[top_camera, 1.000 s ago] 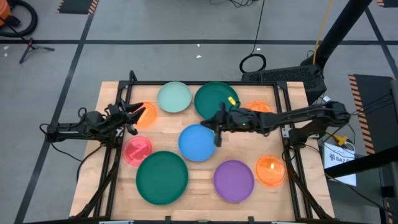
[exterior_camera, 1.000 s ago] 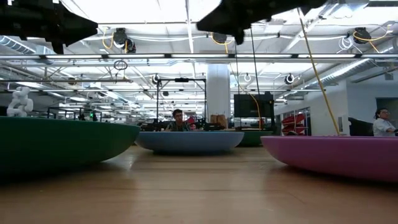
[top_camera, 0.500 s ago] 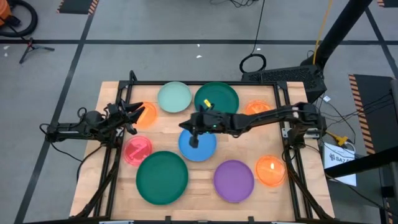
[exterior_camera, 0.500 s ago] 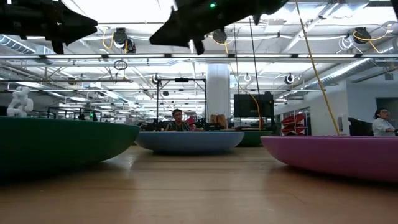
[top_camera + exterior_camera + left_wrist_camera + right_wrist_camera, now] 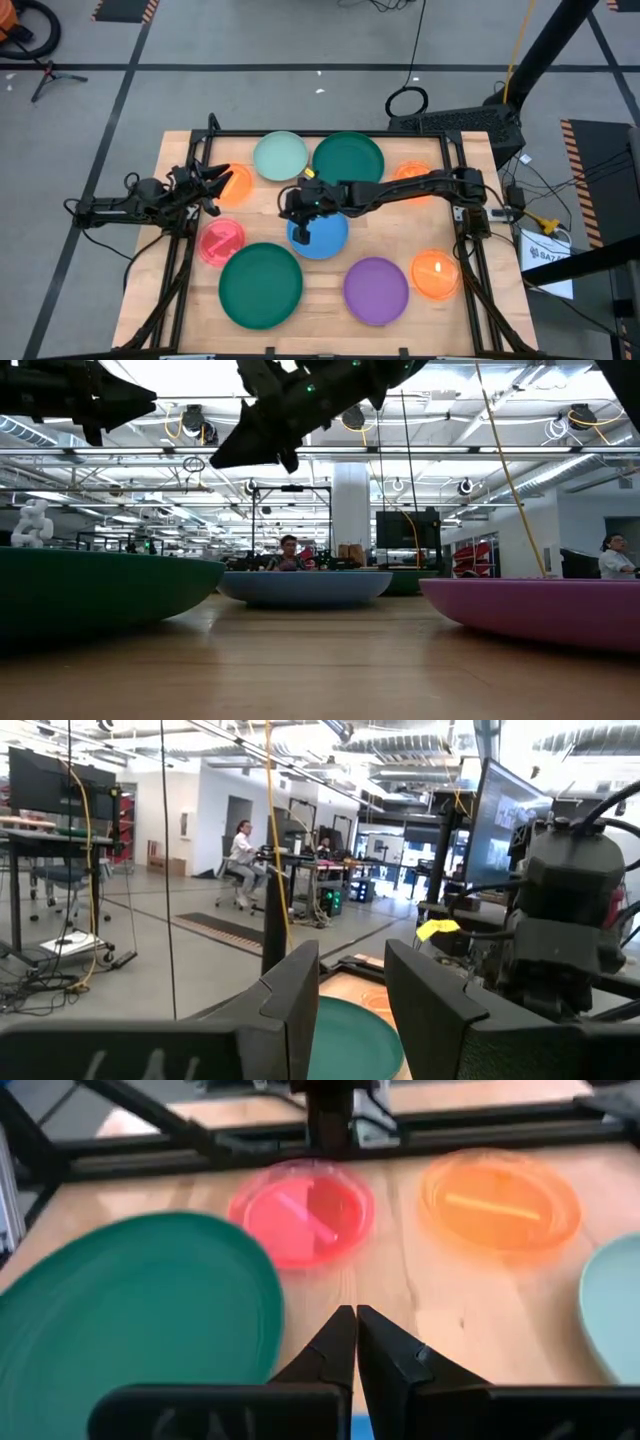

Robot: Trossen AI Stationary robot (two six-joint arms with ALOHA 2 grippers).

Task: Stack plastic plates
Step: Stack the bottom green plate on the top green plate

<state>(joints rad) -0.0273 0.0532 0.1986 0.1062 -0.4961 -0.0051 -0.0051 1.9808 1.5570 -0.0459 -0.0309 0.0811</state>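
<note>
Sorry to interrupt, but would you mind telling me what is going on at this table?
A two-armed robot is set to stack plastic plates, and none are stacked yet; they lie singly on the wooden table. The right pincer, shut and empty, is stretched out above the blue plate in the middle. The left pincer waits at the left edge by an orange plate, its fingers apart, holding nothing.

Open-plan robotics lab: ceiling cable trays, monitors, seated person at workbenches
</note>
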